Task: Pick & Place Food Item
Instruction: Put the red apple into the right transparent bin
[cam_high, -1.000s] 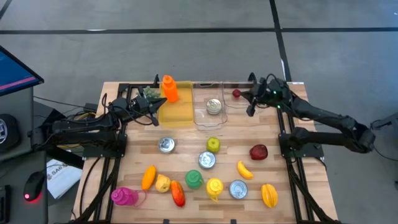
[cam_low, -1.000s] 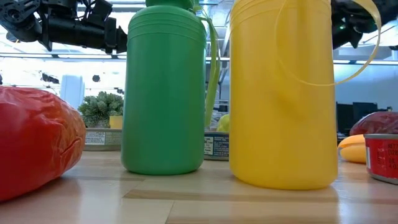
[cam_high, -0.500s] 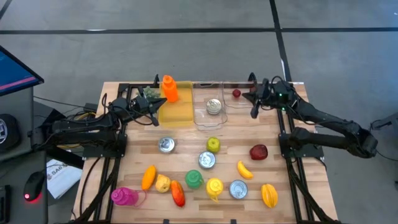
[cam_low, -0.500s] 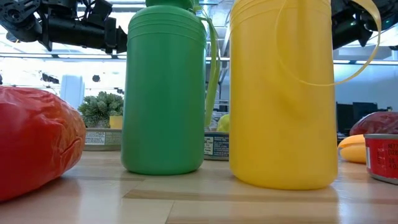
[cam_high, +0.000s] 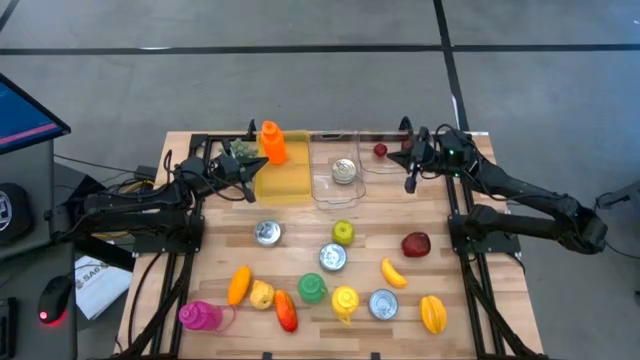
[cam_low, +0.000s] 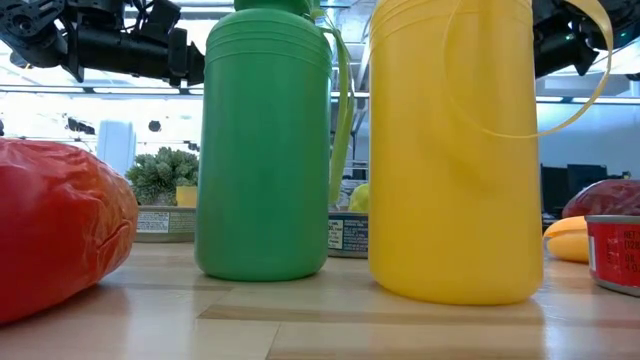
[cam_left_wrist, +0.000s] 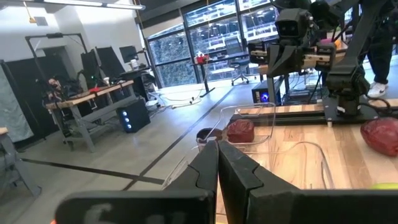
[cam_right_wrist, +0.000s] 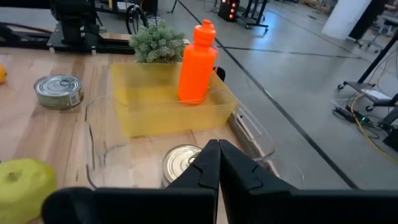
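Red fruit (cam_high: 380, 150), small and round, lies in the clear tray (cam_high: 366, 166) just ahead of my right gripper (cam_high: 409, 182), well below my fingertips and not touching them. My right fingers are pressed together with nothing between them. My left gripper (cam_high: 250, 194) waits beside the yellow bin (cam_high: 283, 181), likewise clenched and empty.

Findings:
- I judge this fruit already placed. More food remains loose on the table to one side of my right gripper, the nearest being a dark red fruit (cam_high: 416, 244).
- The tray wall stands around the small fruit, below my fingertips. Any downward sweep from this pose could clip that thin wall and shove the tray off line.
- A can (cam_right_wrist: 180, 160) sits in the neighbouring tray, directly ahead of my right wrist. A low pass could knock it.
- My fingers must part before any descent on the next item. If they stay clenched, they will push it away. The round fruits would roll, possibly off the table edge.
- The orange bottle (cam_high: 271, 142) stands tall in the yellow bin and could tip over if my left gripper swings carelessly.
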